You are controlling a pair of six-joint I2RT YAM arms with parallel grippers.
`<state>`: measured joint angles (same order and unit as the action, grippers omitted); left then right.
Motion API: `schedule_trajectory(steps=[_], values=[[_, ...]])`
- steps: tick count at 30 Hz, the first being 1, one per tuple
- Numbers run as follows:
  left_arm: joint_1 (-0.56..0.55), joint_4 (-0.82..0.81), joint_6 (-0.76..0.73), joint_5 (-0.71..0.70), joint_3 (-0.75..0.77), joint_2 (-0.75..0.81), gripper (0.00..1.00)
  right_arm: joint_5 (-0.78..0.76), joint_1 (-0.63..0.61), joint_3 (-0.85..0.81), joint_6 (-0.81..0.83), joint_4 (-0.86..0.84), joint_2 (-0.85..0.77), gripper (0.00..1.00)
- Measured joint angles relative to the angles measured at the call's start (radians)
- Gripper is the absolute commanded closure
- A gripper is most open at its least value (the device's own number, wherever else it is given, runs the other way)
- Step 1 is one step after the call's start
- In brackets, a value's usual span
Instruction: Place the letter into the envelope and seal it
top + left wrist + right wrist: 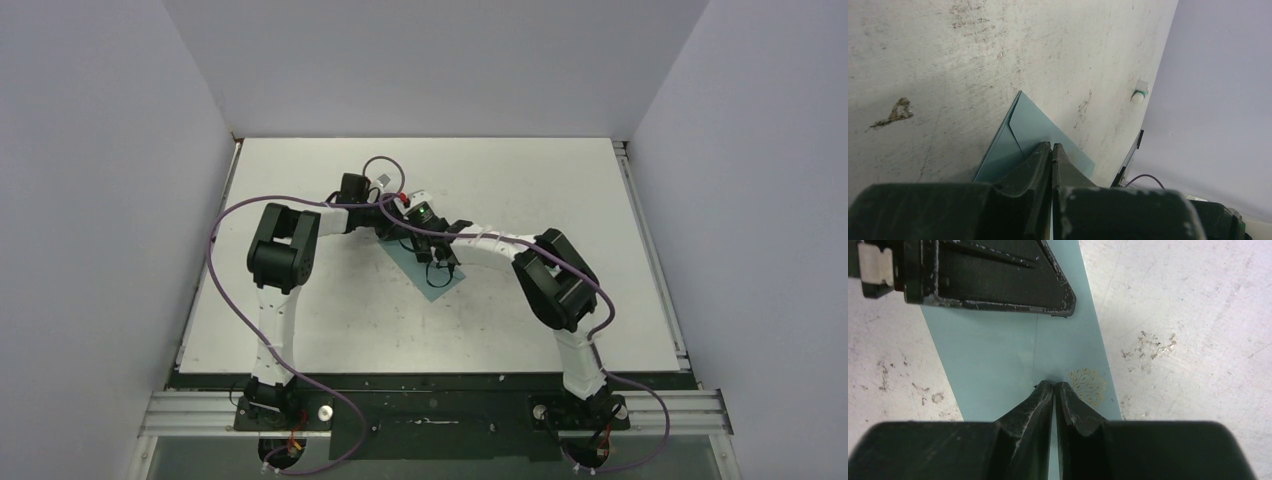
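The teal envelope (436, 285) lies flat on the table, flap folded down, with a gold leaf emblem (1087, 385) near one edge. My left gripper (1052, 145) is shut, and its tips rest on the envelope (1033, 125) beside a flap seam. My right gripper (1054, 383) is slightly open, its tips touching the envelope (993, 360) just beside the emblem. In the top view both grippers, left (396, 232) and right (440, 262), meet over the envelope. The left gripper's fingers (998, 280) cross the far end of the envelope. The tan-brown letter does not show in any view.
A small white-and-green glue tube (1139, 93) lies on the table beyond the envelope, near the back wall. The white tabletop (330, 320) is scuffed and stained. Purple cables loop from both arms above the envelope.
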<state>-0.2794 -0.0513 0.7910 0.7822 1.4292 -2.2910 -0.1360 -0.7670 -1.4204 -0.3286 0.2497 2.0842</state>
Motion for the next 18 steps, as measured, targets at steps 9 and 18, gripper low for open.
schedule_trajectory(steps=[9, 18], values=[[0.001, 0.006, 0.006, 0.004, 0.0, 0.0, 1.0, 0.068, 0.016, 0.047, 0.046, -0.026, -0.031, 0.74], [0.001, 0.006, 0.006, 0.004, 0.0, 0.0, 1.0, 0.098, 0.028, 0.042, 0.084, -0.008, -0.031, 0.77]])
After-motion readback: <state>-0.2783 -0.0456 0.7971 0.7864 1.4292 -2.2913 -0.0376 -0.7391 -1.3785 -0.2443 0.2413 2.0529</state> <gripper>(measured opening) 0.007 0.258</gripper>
